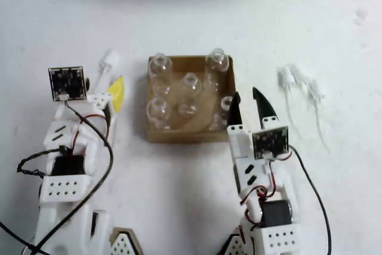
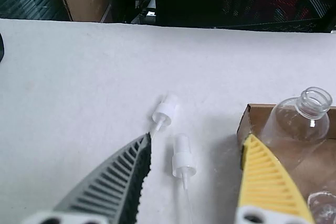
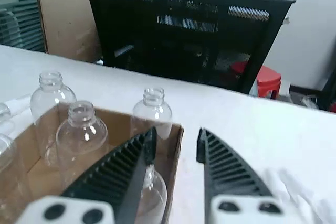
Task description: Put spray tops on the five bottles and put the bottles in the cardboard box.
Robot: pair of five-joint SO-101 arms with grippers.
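The left pincer (image 2: pixel 198 139) is open wide and holds nothing. It is low over the surface (image 1: pixel 191 22), with one top (image 2: pixel 184 157) between its fingers and a second top (image 2: pixel 165 111) just past its gray finger (image 2: pixel 126 177). The two lie close together. If the pincer shuts here, I think it may push the second top away or grab the first one crooked. The tops are small and smooth, so one may pop out of the squeeze. The thin tube (image 2: pixel 187 198) may bend too.

The right pincer (image 3: pixel 177 132) is open a little and holds nothing. One black finger (image 1: pixel 234 110) is over the edge of the box (image 1: pixel 179 135), right beside the corner bottle (image 1: pixel 225 106). A small wrong push there may knock that bottle over or shove the box.

All five bottles (image 1: pixel 190 83) stand inside the box, and none has a top on. They are empty and packed close, so a bump on one may tip the others. Each neck is a small hole, so the tube may miss it and a top may fall down between the bottles.

Farther off, more tops (image 1: pixel 301 85) lie on the surface, well apart from the box, on the right arm's side. Their tubes cross, so they may drag each other.
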